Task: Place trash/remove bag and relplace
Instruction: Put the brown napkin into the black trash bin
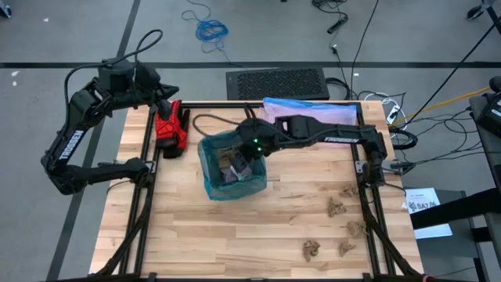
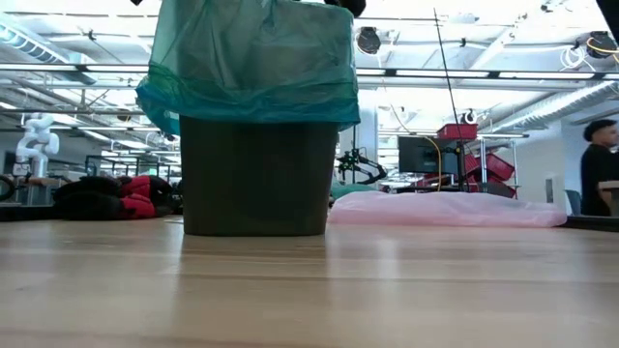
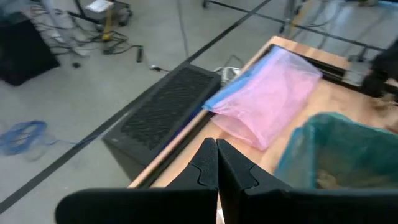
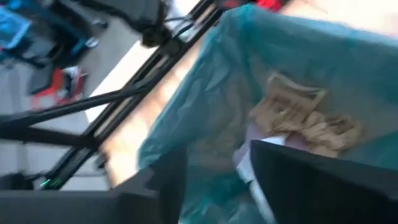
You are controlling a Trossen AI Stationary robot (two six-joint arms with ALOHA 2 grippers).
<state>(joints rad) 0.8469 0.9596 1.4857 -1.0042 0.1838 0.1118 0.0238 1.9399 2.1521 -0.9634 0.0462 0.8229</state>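
A dark bin [image 2: 253, 174] stands mid-table, lined with the teal-green bag [image 1: 215, 184], whose top is folded over the bin's rim [image 2: 247, 92]. My right gripper [image 1: 241, 160] hangs over the bag's mouth, slanting down. In the right wrist view it [image 4: 214, 183] is open, with nothing between its fingers. Crumpled brown paper trash [image 4: 298, 115] lies inside the bag below it. My left gripper [image 3: 216, 165] waits shut and empty above the table's far left corner [image 1: 167, 102].
Several crumpled paper pieces [image 1: 337, 207] lie on the table's near right part. A pale pink bag with a blue edge [image 1: 305, 110] lies along the far edge. A red object [image 1: 171, 129] sits at the far left. A person [image 2: 600, 164] stands beyond the table.
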